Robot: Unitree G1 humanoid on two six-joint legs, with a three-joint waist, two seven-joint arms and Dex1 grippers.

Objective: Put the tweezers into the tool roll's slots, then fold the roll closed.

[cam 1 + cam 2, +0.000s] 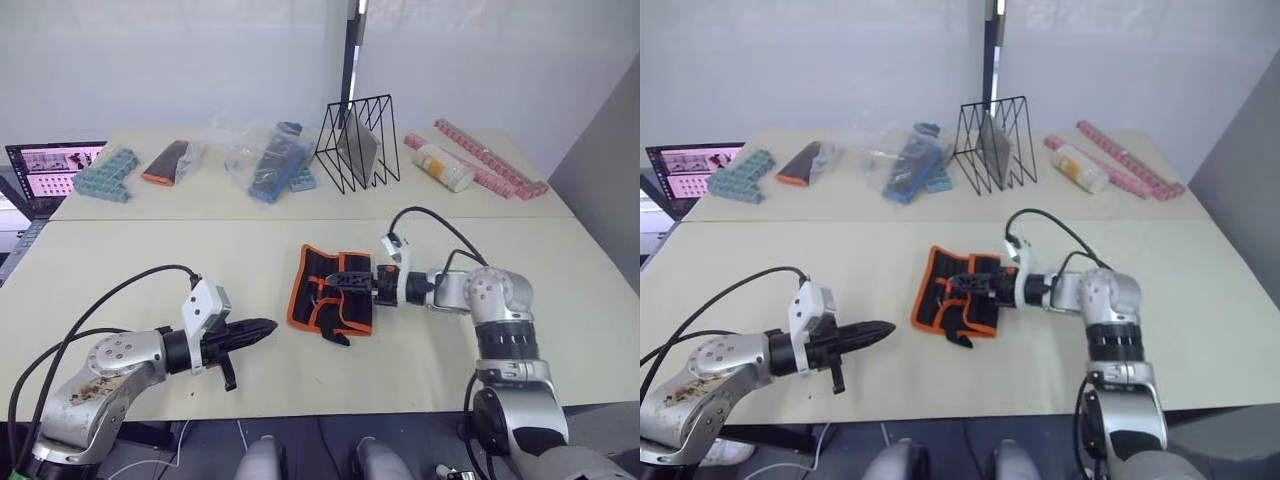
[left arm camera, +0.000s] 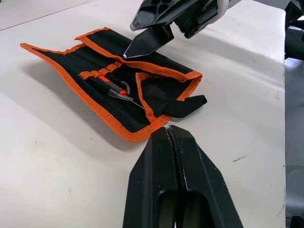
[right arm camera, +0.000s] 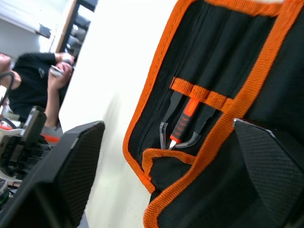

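Note:
The tool roll (image 1: 328,290), black with orange edging, lies partly folded at the middle of the table, its black strap (image 2: 187,105) sticking out toward the front edge. Slim black tweezers (image 3: 170,118) and an orange-handled tool (image 3: 184,119) sit in the slots (image 2: 114,85) under an orange band. My right gripper (image 1: 342,283) reaches in from the right and hovers over the roll, open, with its fingers (image 3: 270,166) spread wide across the inner face. To the roll's left, my left gripper (image 1: 264,327) is shut and empty, its tip pointing at the roll.
At the back stand a black wire rack (image 1: 358,143), a plastic bag of blue items (image 1: 275,160), a small black-and-orange pouch (image 1: 167,162), teal boxes (image 1: 103,173), a white bottle (image 1: 443,167) and pink strips (image 1: 490,158). A laptop (image 1: 50,170) sits far left. A person (image 3: 33,90) is off to the side.

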